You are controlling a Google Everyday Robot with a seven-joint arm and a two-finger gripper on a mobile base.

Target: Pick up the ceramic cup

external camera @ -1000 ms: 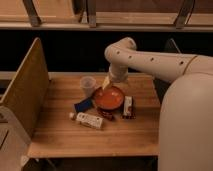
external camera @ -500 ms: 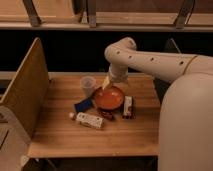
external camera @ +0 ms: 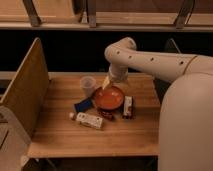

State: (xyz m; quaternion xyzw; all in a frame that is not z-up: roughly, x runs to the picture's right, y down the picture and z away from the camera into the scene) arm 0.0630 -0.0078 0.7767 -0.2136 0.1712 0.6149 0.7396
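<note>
The ceramic cup (external camera: 87, 84), small, pale grey-white and handleless, stands upright on the wooden table (external camera: 60, 132) toward its back left. The wide orange-red bowl (external camera: 109, 97) sits just right of it. My gripper (external camera: 106, 83) hangs from the white arm (external camera: 150, 61) over the bowl's back left rim, a short way right of the cup and apart from it.
A blue packet (external camera: 83, 105) lies in front of the cup. A white bottle (external camera: 88, 120) lies on its side nearer the front. A mainly white snack packet (external camera: 128, 107) lies right of the bowl. A wooden panel (external camera: 22, 95) walls the table's left side.
</note>
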